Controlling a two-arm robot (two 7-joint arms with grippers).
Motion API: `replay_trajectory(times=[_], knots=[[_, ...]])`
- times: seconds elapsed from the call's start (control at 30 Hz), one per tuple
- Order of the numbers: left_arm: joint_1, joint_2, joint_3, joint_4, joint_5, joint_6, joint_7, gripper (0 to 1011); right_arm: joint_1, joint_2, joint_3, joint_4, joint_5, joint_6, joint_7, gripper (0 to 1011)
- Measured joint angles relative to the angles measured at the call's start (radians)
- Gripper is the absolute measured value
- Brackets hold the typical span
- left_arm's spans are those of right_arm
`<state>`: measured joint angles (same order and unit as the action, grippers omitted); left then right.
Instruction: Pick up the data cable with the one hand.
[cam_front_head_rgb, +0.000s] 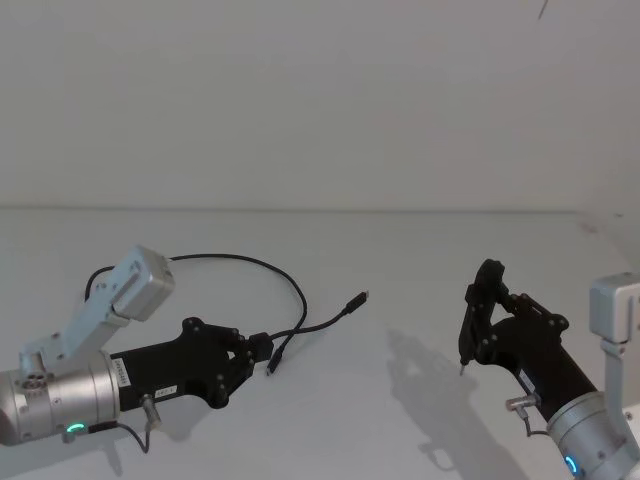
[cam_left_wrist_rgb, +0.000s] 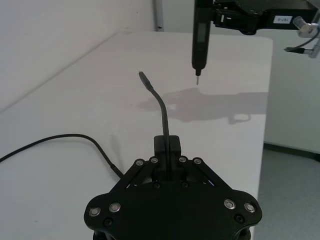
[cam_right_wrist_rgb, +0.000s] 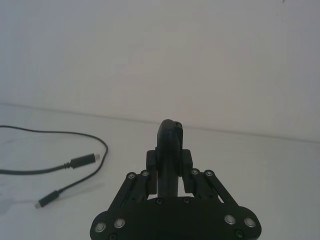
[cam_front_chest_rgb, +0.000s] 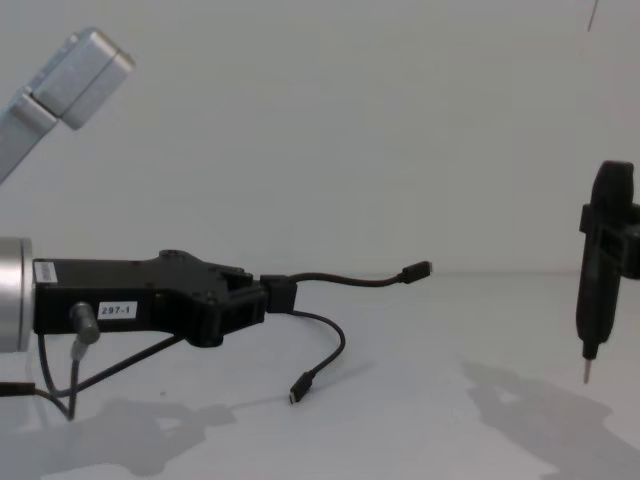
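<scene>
Data cable (cam_front_chest_rgb: 277, 291) gripped near one plug, just above the surface (cam_front_chest_rgb: 450, 420).

It looks light, thin and limp. One plug (cam_front_chest_rgb: 416, 270) stands out forward in the air, while the other (cam_front_chest_rgb: 300, 388) droops to the surface. The grip is on the bare strand near one plug, and a bare strand might slip. The left pincer (cam_front_chest_rgb: 262, 293) is closed tight on that strand, reaching in low from the robot's left. The right pincer (cam_front_chest_rgb: 590, 330) hangs idle, well apart on the right.

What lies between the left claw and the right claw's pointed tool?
The data cable's free end, sticking out of the left claw, then bare table up to the pointed tool; head view.
</scene>
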<state>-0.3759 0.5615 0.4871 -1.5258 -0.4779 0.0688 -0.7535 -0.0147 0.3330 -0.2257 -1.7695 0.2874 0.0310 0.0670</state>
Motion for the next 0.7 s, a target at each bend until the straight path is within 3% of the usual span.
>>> replay_trajectory(times=[0.37,0.7], knots=[[0.010,0.022,-0.002,-0.028,-0.013,0.006,-0.019,44,0.008,-0.027,0.000,-0.029,0.027,-0.002,0.019,279],[0.013,0.029,-0.003,-0.038,-0.018,0.009,-0.025,44,0.026,-0.074,-0.011,-0.066,0.063,0.023,0.028,279]])
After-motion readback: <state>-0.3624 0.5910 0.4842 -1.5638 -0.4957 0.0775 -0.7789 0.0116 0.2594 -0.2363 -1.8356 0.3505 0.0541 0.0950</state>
